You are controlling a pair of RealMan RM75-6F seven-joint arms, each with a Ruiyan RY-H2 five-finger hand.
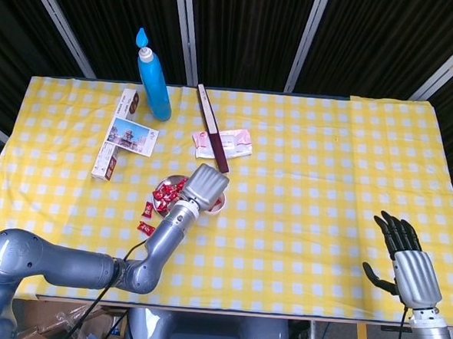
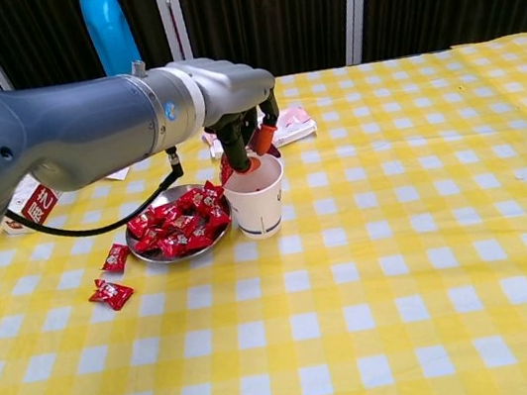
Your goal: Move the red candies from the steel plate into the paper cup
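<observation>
Beyond the steel plate from the paper cup (image 2: 256, 199) lie two loose red candies (image 2: 110, 293) on the checked tabletop (image 2: 405, 265). The shallow round steel plate (image 2: 180, 250) touches the cup's side. Left hand (image 2: 236, 122) hangs over the cup's open mouth — fingers (image 2: 262, 141) pointing down, whether grasping a candy I cannot tell. Right hand (image 1: 406, 256) — released, well apart.

Left hand (image 1: 204, 187) over paper cup (image 1: 217, 206)

one steel plate (image 2: 152, 252), one paper cup (image 2: 257, 201), two loose candies (image 2: 110, 294) on cloth, one blue bottle (image 1: 153, 80).
</observation>
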